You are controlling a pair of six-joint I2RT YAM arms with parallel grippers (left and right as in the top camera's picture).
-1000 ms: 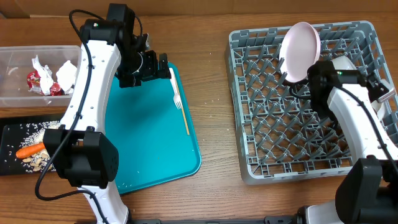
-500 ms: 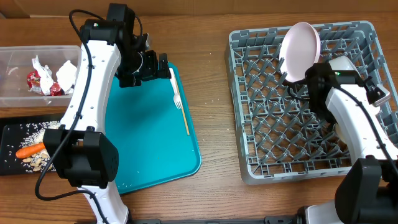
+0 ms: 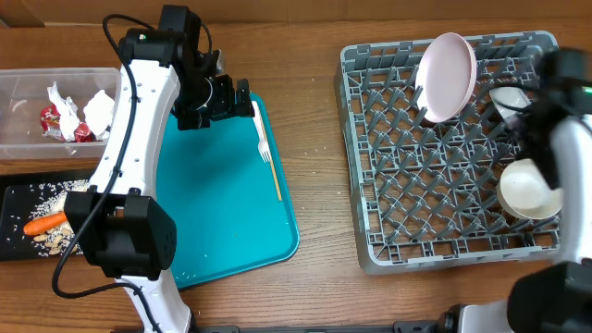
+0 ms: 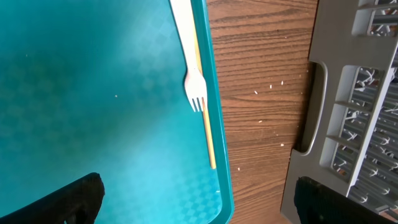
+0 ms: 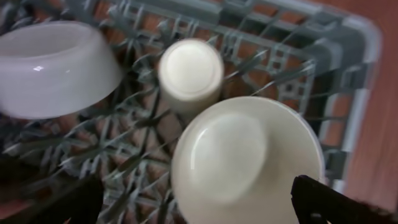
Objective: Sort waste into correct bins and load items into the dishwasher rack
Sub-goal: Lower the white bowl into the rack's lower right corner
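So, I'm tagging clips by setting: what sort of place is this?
Probably a lab bench staged as a dish-clearing station, not a real kitchen: a dishwasher rack holding a pink plate sits on a wooden table, beside a teal serving tray with a white fork and a clear tub of waste.

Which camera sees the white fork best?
The left wrist view: the fork looks large, tines clear, at the edge of the teal tray. Overhead shows the fork small on that tray. The right wrist view misses it.
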